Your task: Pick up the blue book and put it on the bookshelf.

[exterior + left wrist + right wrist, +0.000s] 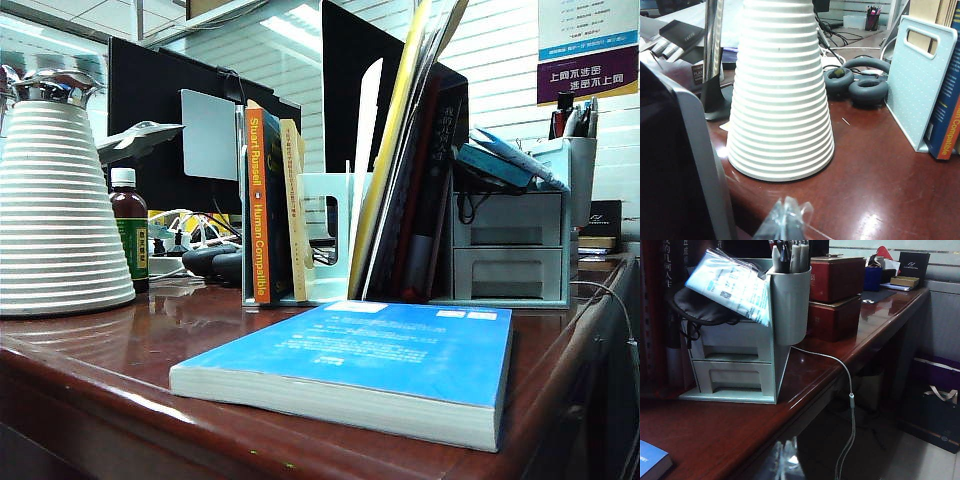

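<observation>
The blue book [370, 365] is lying flat at the desk's front edge, just before the bookshelf [325, 235], while the left gripper [785, 222] and right gripper [785, 462], both closed and empty, are moving, still well short of it, so reaching comes next.

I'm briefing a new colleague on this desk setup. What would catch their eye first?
The blue book lies flat at the desk's front edge, nearest the exterior camera. Behind it the mint-green bookshelf holds the orange-spined book upright. A tall white ribbed cone stands at the left, and a grey two-drawer organizer sits right of the shelf.
</observation>
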`<state>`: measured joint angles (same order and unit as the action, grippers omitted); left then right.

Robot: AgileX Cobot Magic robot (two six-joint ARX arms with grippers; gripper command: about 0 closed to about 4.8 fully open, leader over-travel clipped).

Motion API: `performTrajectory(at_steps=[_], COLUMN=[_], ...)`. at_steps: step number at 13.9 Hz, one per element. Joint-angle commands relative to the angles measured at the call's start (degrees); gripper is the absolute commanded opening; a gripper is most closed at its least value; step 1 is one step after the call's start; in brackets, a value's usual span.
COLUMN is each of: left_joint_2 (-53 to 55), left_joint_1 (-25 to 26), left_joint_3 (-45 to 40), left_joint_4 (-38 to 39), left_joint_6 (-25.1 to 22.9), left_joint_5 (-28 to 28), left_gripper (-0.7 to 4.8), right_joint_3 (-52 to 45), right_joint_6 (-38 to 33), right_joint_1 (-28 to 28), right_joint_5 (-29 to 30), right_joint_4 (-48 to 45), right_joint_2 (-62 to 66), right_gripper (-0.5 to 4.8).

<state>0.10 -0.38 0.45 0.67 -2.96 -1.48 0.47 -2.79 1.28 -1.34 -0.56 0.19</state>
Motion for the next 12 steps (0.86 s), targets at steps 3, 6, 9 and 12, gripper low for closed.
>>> performTrajectory(at_steps=[3, 6, 9, 12], left_joint_2=[2.7, 13.0, 27.5, 42.9], left_joint_1=[-0.1, -0.1, -0.2, -3.8], left_joint_3=[9.6, 17.9, 23.9, 26.9], left_joint_4=[-1.6, -1.7, -5.9, -13.7], left_joint_6=[5.4, 7.2, 16.5, 27.2], left_joint_5=[-0.2, -0.3, -9.7, -26.6], left_gripper=[-0.07, -0.07, -0.07, -0.07], right_joint_3=[12.0, 21.8, 31.4, 37.7], right_joint_6=[-0.3, -0.3, -0.7, -4.3], right_joint_1=[0.1, 0.2, 0.3, 1.7], right_joint_5=[-0.2, -1.5, 1.7, 9.9], right_joint_4=[-0.7, 0.3, 1.5, 5.0], right_joint_2=[0.9, 8.9, 19.7, 29.6], right_gripper=[-0.01, -0.02, -0.02, -0.02])
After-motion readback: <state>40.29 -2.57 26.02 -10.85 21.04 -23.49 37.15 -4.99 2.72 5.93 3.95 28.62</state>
